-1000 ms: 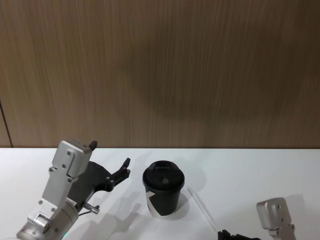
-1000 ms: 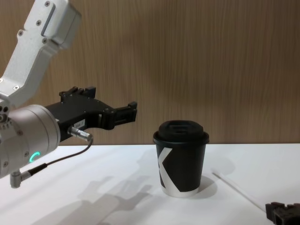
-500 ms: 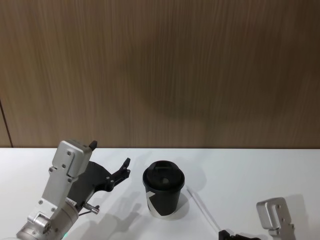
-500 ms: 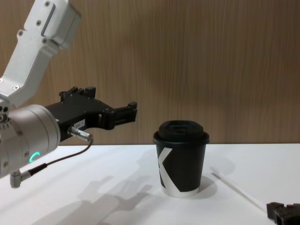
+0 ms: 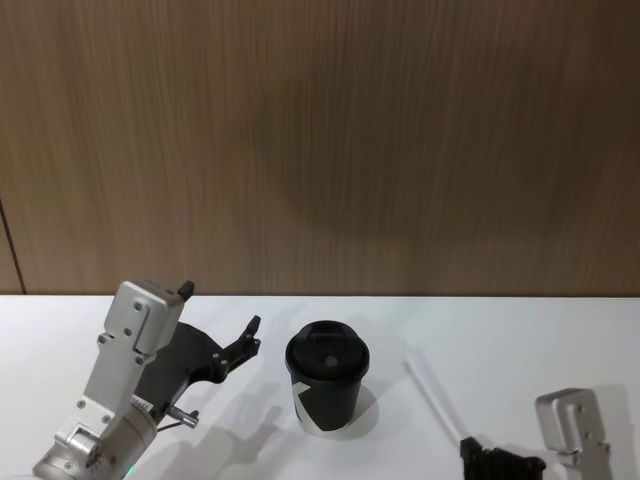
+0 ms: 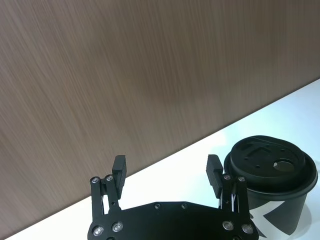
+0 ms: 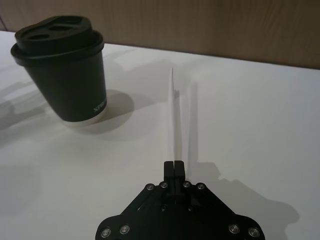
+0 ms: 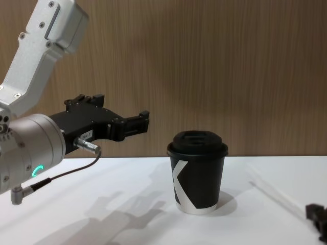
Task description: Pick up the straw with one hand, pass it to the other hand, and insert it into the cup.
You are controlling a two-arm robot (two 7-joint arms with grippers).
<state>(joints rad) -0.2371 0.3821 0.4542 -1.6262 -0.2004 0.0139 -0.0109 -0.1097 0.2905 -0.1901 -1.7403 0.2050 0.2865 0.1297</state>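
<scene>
The black cup (image 5: 326, 388) with its domed lid and white K mark (image 8: 179, 177) stands upright on the white table (image 5: 480, 340). The thin white straw (image 5: 432, 392) slants up off the table to the cup's right, its near end pinched in my right gripper (image 5: 469, 448), which is shut on it. In the right wrist view the straw (image 7: 173, 107) runs straight out from the closed fingertips (image 7: 174, 165), past the cup (image 7: 62, 75), above its own shadow. My left gripper (image 5: 250, 336) hovers open to the left of the cup, level with the lid (image 6: 272, 162); its two fingers (image 6: 119, 168) stand apart with nothing between them.
A brown wood-grain wall (image 5: 320, 150) closes off the back of the table. The left arm's silver housing (image 8: 30, 148) and a cable fill the near left. Bare white tabletop lies in front of and to the right of the cup.
My right gripper has shifted to the right and lifted, carrying the straw away from the cup and off the table. The left arm and the cup have stayed still.
</scene>
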